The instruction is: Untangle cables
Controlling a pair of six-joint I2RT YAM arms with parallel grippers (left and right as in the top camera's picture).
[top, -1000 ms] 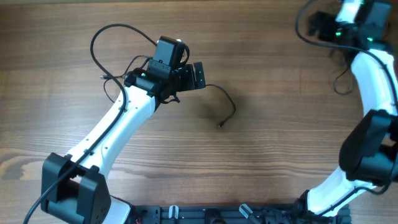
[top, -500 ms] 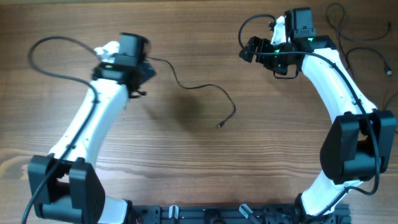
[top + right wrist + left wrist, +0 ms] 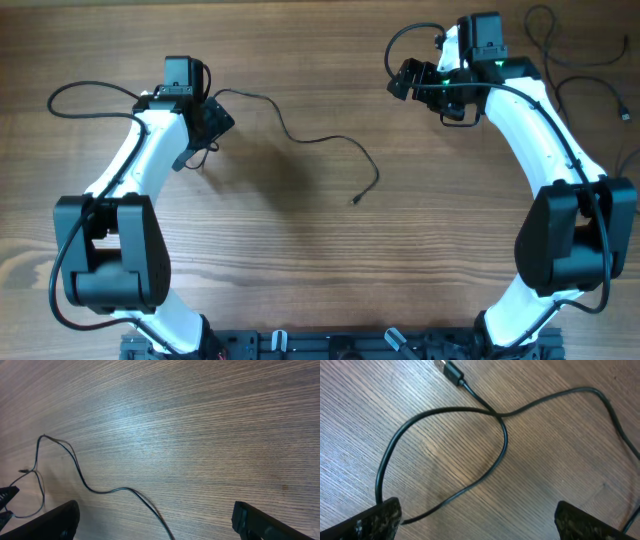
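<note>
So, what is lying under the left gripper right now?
Below the open left gripper, a thin black cable lies on the wooden table, crossing itself in one loop. Its plug shows; the stretch behind one finger is hidden.

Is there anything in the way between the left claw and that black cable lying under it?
Nothing visible. The left gripper hangs open right above the loop of the cable, with only bare table around it. The plug lies just beyond the loop.
</note>
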